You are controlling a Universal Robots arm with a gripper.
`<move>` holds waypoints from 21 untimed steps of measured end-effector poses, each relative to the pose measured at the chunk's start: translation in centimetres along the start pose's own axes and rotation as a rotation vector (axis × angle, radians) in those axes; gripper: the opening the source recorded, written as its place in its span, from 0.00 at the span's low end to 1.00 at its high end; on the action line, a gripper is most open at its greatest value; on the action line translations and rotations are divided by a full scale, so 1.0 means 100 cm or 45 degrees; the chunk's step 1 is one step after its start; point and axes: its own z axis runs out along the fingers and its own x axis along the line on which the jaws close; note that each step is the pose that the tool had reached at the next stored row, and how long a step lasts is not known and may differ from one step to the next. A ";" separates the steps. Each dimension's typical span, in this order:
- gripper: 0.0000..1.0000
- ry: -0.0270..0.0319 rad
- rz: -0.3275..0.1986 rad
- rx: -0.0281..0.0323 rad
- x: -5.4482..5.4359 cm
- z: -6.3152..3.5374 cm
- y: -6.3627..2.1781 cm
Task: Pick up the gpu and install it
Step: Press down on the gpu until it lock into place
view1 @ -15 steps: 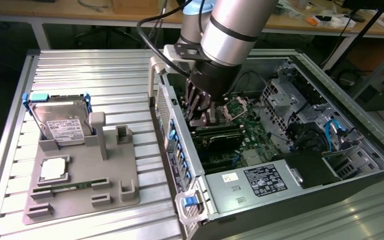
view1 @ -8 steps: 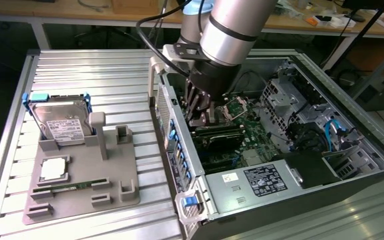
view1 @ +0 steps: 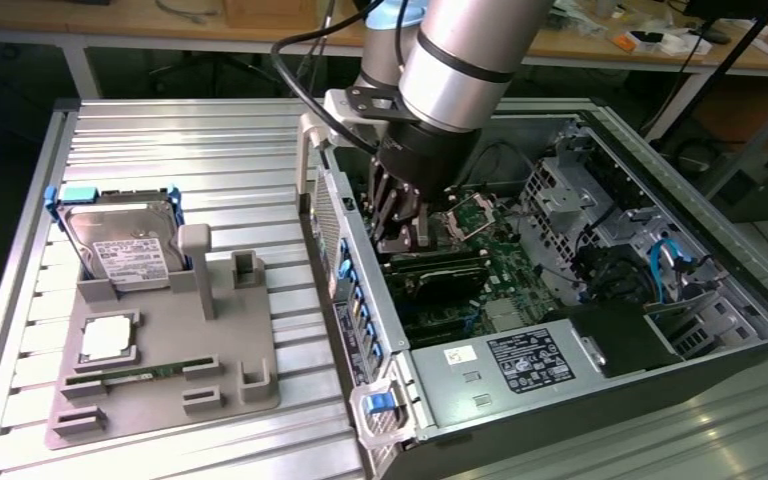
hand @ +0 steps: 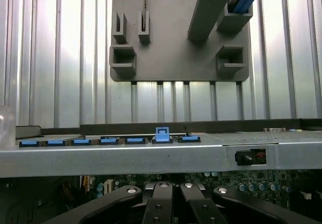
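My gripper hangs inside the open computer case, low over the green motherboard next to the case's near side wall. In the wrist view the black fingers are pressed together, so the gripper is shut. In the exterior view something dark sits at the fingertips, and I cannot tell whether it is the gpu. On the grey holder the two upright slotted posts stand empty.
The holder at the exterior view's left carries a silver hard drive, a square chip and a memory stick. Blue slot clips line the case wall. A power supply and cables crowd the case.
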 end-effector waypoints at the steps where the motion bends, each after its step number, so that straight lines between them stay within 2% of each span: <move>1: 0.11 0.0017 0.000 0.0001 0.000 0.0002 0.0000; 4: 0.11 0.0038 0.001 0.0000 0.000 0.0009 -0.0001; 16: 0.11 0.0037 0.001 0.0001 0.000 0.0016 -0.0002; 19: 0.11 0.0014 0.000 0.0015 0.000 -0.0004 0.0001; 21: 0.11 0.0024 0.000 0.0007 0.000 -0.0018 0.0004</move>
